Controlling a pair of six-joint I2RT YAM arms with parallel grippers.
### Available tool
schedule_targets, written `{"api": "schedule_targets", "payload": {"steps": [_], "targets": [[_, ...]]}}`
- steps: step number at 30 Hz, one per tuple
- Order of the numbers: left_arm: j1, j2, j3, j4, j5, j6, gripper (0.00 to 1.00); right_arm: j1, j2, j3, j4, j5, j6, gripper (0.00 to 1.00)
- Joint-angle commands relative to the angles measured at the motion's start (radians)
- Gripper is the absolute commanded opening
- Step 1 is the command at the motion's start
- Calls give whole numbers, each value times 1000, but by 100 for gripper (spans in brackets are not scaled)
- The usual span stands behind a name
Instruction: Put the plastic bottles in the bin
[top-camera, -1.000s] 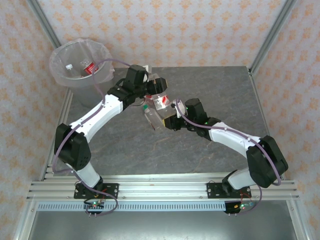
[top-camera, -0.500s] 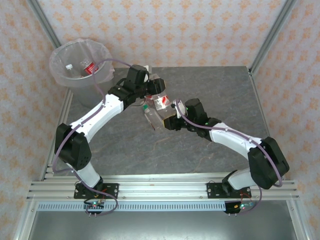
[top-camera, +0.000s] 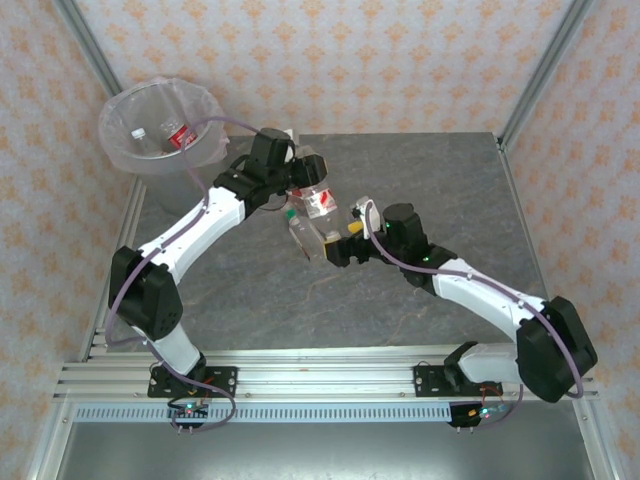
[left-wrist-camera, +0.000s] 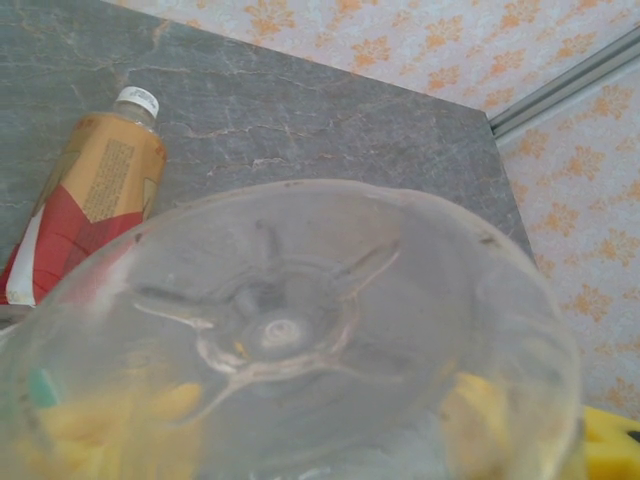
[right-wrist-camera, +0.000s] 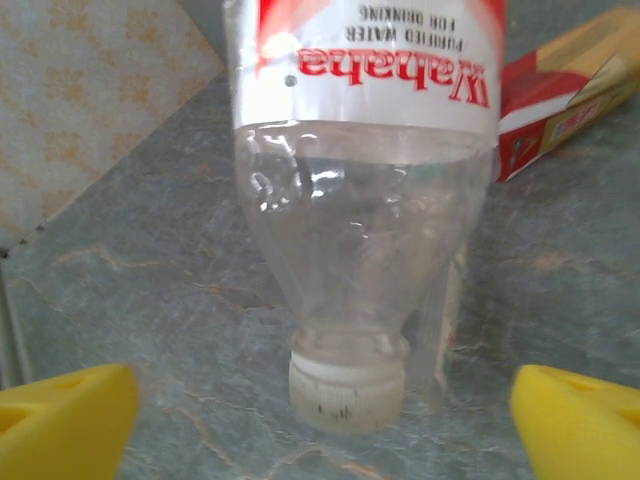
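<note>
now right pincer (top-camera: 339, 244) has backed off the bottle (top-camera: 316, 198).

Grey marbled table (left-wrist-camera: 300, 120) with a brown-labelled bottle (left-wrist-camera: 90, 200) on it.

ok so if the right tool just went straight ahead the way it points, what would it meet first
Most likely the white cap of the red-and-white bottle, which hangs cap-down, centred ahead of the open right tool. The depth is unclear.

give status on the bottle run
Left hand shut on red-label bottle, cap down. Right hand open, not touching it. Green-cap bottle on table; way to bin looks open.
</note>
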Motion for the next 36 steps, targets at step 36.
{"api": "schedule_targets", "payload": {"steps": [36], "targets": [[206, -158, 296, -97, -354, 260, 62, 2, -9, -56, 88, 711, 123, 99]]}}
